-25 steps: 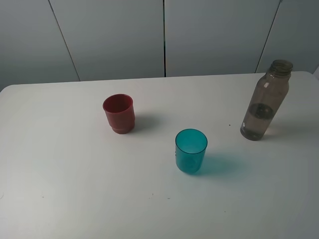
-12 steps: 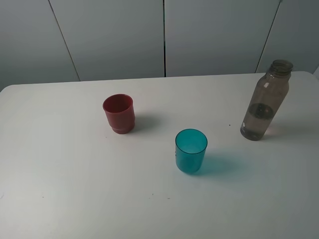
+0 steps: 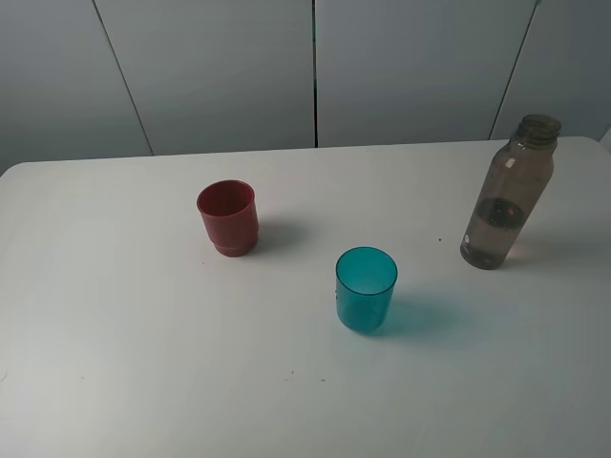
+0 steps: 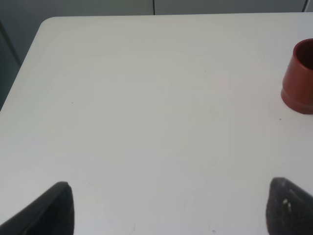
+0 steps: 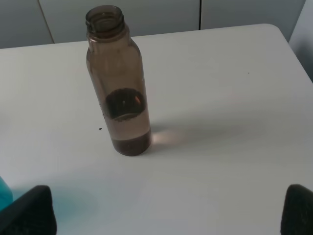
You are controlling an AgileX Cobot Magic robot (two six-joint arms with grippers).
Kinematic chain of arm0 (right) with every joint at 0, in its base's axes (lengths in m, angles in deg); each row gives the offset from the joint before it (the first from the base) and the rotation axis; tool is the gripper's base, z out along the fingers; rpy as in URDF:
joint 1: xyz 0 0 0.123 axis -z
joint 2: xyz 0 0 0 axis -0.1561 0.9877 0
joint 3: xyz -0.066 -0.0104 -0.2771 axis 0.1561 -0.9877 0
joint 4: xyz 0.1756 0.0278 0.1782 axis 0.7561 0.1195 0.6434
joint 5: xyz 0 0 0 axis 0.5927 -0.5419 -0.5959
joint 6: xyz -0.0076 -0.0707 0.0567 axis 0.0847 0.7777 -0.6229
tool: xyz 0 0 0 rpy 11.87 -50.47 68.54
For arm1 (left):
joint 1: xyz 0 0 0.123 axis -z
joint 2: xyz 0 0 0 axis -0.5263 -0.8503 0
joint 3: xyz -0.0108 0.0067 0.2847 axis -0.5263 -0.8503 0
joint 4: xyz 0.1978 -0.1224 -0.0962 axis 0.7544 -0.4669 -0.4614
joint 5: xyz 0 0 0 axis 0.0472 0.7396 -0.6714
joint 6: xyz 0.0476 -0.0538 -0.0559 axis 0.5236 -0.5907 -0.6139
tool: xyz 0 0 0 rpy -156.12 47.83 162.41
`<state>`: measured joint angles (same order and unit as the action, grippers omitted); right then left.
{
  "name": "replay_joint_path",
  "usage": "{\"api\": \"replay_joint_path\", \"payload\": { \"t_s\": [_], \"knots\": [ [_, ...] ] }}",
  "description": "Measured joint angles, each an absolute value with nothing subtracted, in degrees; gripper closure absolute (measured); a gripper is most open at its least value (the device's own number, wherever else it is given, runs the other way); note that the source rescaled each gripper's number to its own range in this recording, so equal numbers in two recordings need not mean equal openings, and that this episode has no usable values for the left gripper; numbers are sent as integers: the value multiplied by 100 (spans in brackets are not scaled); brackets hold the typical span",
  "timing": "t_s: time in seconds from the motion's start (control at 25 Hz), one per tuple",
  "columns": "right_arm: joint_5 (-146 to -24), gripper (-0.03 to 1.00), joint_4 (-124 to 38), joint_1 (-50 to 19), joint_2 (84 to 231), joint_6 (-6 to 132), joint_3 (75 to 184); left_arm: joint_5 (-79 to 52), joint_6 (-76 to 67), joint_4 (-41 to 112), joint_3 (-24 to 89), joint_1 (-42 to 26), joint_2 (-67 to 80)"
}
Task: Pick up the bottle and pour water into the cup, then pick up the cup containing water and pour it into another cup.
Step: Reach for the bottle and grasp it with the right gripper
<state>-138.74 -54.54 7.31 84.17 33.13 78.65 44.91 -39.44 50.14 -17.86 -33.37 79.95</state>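
The smoky grey-brown bottle stands upright and uncapped at the table's right, with some water in its lower part; the right wrist view shows the bottle ahead of my right gripper. That gripper is open and empty, its fingertips far apart. The teal cup stands near the middle, with only a sliver of the cup in the right wrist view. The red cup stands left of it, and is also the red cup in the left wrist view. My left gripper is open over bare table.
The white table has a rounded far-left corner and a right edge well to the right of the bottle. Grey wall panels rise behind the table. Neither arm shows in the exterior high view.
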Motion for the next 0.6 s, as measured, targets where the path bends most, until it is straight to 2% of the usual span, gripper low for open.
{"api": "replay_joint_path", "payload": {
  "t_s": [0.52, 0.6],
  "knots": [
    [-13874, -3, -5467, 731, 8417, 3313, 7865, 4491, -3944, 5014, -1786, -3337, 7995],
    [-13874, 3, -5467, 731, 8417, 3313, 7865, 4491, -3944, 5014, -1786, -3337, 7995]
  ]
}}
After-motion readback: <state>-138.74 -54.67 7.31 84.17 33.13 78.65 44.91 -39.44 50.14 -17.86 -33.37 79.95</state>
